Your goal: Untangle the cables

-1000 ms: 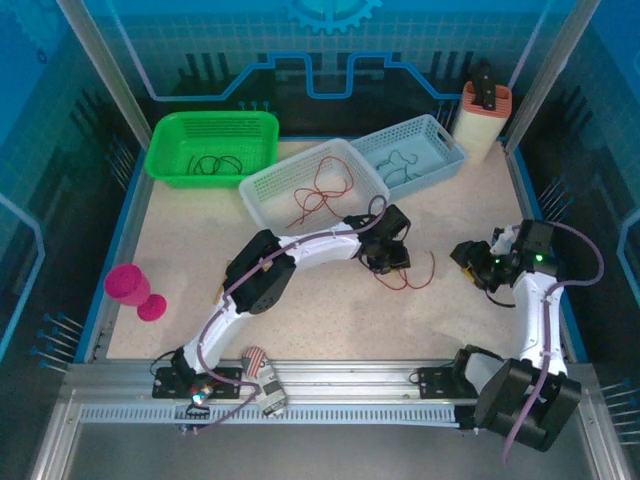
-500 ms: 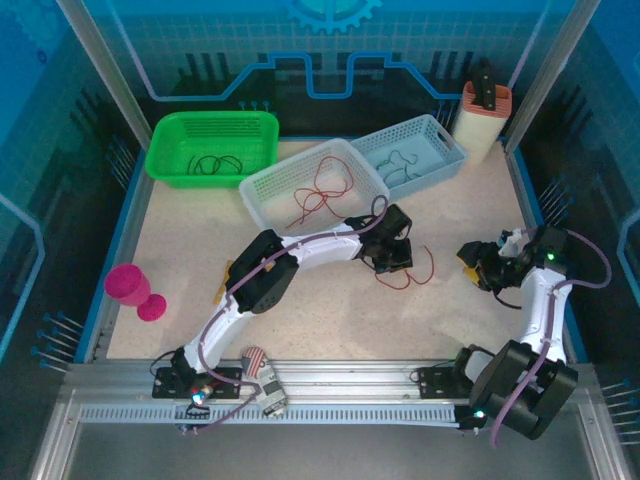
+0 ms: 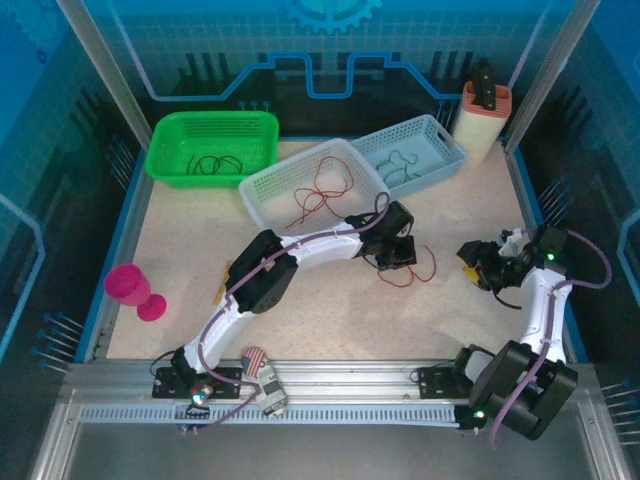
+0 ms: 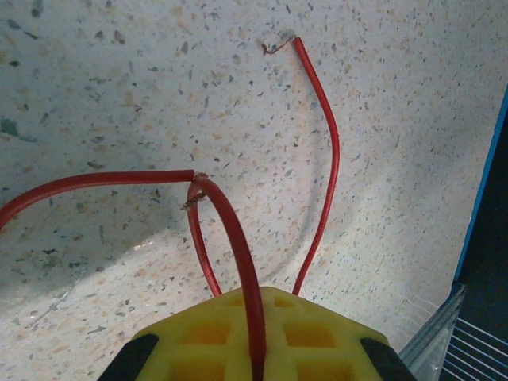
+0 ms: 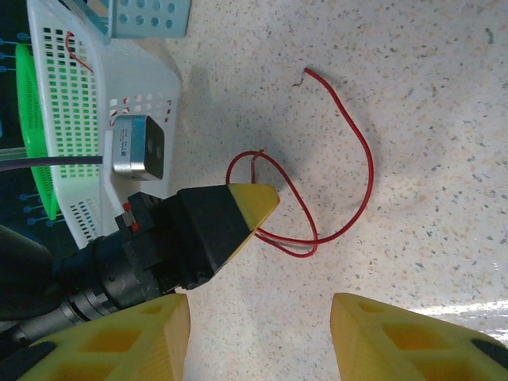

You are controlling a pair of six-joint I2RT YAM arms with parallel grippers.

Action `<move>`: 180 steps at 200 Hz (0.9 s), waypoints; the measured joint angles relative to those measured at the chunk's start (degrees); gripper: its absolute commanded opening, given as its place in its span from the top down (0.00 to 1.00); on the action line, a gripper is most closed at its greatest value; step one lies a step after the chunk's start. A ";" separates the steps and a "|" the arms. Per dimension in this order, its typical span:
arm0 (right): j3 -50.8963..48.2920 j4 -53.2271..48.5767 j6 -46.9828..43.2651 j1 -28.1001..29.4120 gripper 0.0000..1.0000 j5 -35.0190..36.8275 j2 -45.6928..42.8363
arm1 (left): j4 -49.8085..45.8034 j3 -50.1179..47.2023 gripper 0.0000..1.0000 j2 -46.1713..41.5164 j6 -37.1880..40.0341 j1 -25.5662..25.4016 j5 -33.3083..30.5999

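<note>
Your left gripper [image 5: 259, 205] is clamped on the red cable [image 4: 119, 179]; its pad hides the contact. Your right gripper [image 5: 260, 317] stands open, partly cropped

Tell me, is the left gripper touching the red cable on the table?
Touching. The left wrist view shows the red cable lying right on the yellow fingers of the left gripper, with no gap.

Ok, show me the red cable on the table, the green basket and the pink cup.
red cable [image 4: 244, 270], left wrist view, on the loop nearest the camera.
green basket [image 3: 160, 150], top external view, on its left wall.
pink cup [image 3: 127, 284], top external view, on its bowl.
</note>
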 measured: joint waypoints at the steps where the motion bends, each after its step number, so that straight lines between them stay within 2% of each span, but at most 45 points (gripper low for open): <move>1: 0.00 0.02 0.00 0.00 0.49 -0.02 0.00 | 0.00 0.00 1.00 0.00 0.00 0.00 0.00; 94: 0.02 2.36 1.75 -0.02 0.50 -3.91 -2.86 | -0.04 0.11 1.00 -0.81 6.49 -0.04 -0.04; 180: 0.02 11.15 7.34 0.02 0.51 -12.48 -6.84 | 0.02 0.09 1.00 -13.14 17.97 1.49 -0.13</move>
